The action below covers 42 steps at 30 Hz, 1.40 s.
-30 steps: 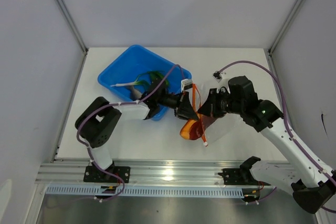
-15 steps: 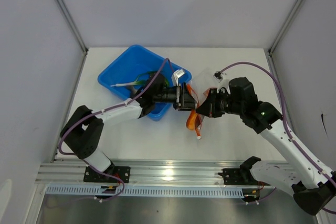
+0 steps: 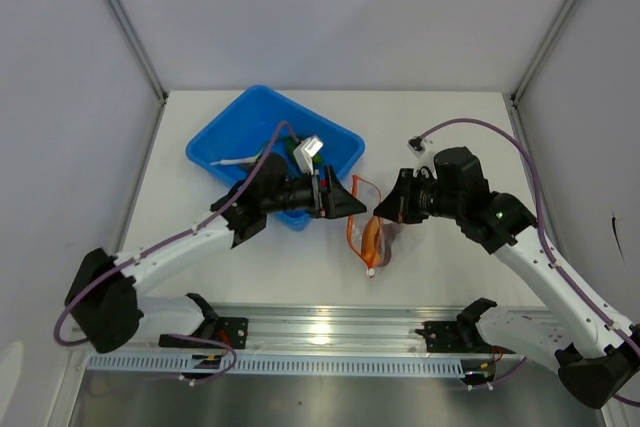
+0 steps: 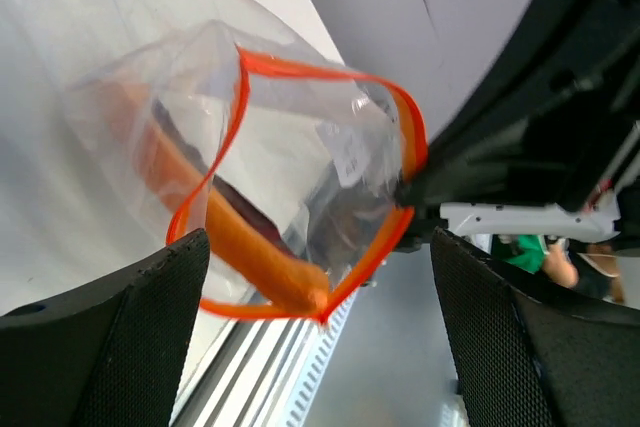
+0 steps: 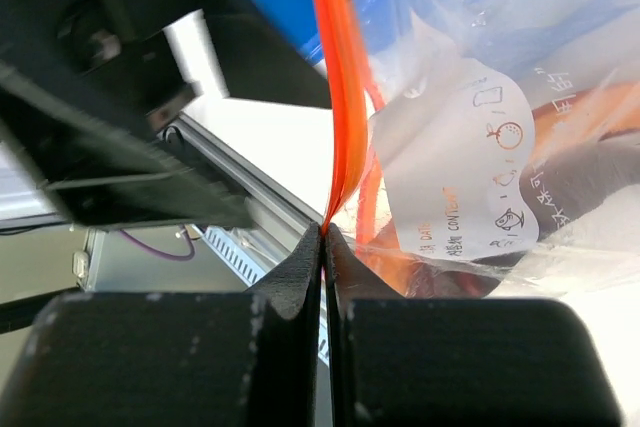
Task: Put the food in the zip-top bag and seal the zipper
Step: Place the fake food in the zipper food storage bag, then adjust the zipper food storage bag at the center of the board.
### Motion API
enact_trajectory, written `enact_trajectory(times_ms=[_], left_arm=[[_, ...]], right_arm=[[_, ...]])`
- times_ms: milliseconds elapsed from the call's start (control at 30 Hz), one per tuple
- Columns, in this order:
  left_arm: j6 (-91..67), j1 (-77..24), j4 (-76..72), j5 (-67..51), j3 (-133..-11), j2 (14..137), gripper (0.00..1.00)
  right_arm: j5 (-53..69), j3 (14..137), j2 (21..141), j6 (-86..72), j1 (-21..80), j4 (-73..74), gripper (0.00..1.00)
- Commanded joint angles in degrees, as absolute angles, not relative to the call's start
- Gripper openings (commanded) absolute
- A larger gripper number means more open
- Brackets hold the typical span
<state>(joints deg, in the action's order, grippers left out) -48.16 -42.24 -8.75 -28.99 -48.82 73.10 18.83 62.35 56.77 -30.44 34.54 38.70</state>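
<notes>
The zip-top bag point(image 3: 372, 237) hangs above the table with its mouth gaping. My right gripper point(image 3: 381, 211) is shut on the zipper point(image 5: 340, 77), the orange-red strip at the bag's rim. One piece of food, an orange and purple-red slice point(image 4: 250, 247), lies inside the bag point(image 4: 290, 137). My left gripper point(image 3: 350, 203) stands open just left of the mouth, its fingers point(image 4: 110, 337) spread wide and holding nothing. The zipper point(image 4: 400, 117) forms an open loop in the left wrist view. More food, a white-stemmed green onion point(image 3: 236, 160) and green pods point(image 3: 290, 143), lies in the blue tray.
The blue tray point(image 3: 232, 127) sits at the back left, right behind my left wrist. White walls with metal posts close in the table on three sides. An aluminium rail point(image 3: 320, 332) runs along the near edge.
My left gripper has opened wide and drawn back left from the bag's mouth. The orange slice it carried now sits inside the bag, which hangs narrower. My right gripper kept its hold.
</notes>
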Motion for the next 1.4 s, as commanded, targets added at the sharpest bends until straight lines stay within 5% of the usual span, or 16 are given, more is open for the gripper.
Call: enact_trajectory(times_ms=[0,200,567,1200,1300,1367], left_arm=[[-41.14,-43.42,-0.73,-22.25,-46.5,66.02,0.91],[-40.69,-44.56,6.32,-18.73,-43.33,61.61,0.76],[-44.03,-46.85,3.7,-18.81,-43.06,73.55,0.52],[-49.93,-47.37,-3.87,-27.86,-51.23,82.0,0.38],[-49.57,-47.37,-2.81,-28.39,-52.73,82.97,0.25],[-49.31,-47.37,-2.11,-28.48,-53.26,82.45,0.03]], right_arm=[[17.75,65.56,56.34,-30.94,34.63,38.58,0.0],[17.84,66.09,56.69,-30.85,34.54,38.67,0.0],[17.4,66.71,56.25,-30.32,34.45,39.55,0.0],[17.05,63.99,55.98,-30.23,34.45,38.68,0.0],[17.14,63.81,56.25,-30.15,34.45,38.14,0.0],[16.18,64.33,56.25,-29.97,34.37,38.84,0.0]])
